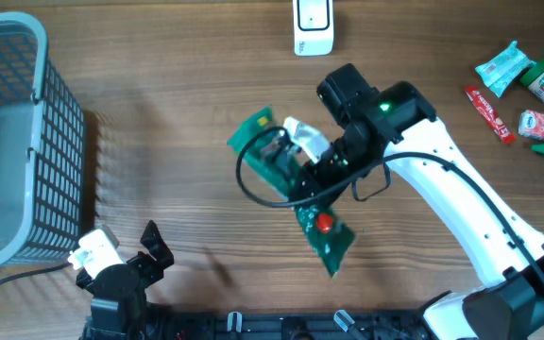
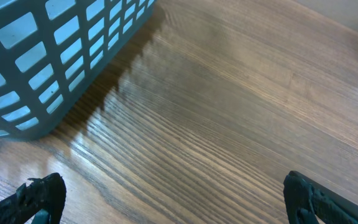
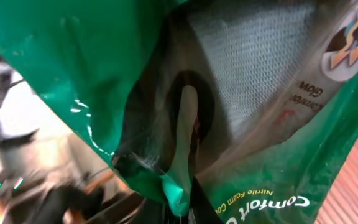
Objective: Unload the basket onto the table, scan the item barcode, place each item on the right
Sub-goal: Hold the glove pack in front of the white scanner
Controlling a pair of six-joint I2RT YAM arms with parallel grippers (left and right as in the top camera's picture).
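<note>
You are looking at one green packet point(image 1: 329, 241), one white scanner point(image 1: 312, 24), one grey-blue basket point(image 1: 64, 123) and five small grocery items point(image 1: 539, 123).

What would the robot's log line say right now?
task: scan barcode | right end effector: shut on packet, short of scanner | left end effector: open, empty, by basket

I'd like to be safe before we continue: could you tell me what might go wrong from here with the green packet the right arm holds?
1. The right gripper pinches the green packet by a crumpled fold of glossy film; it may slip or twist in transit.
2. The packet hangs limp and creased, with no barcode visible, so the code might reach the white scanner wrinkled or facing away.
3. The arm's black cable loops beside the packet and could snag it.
</note>
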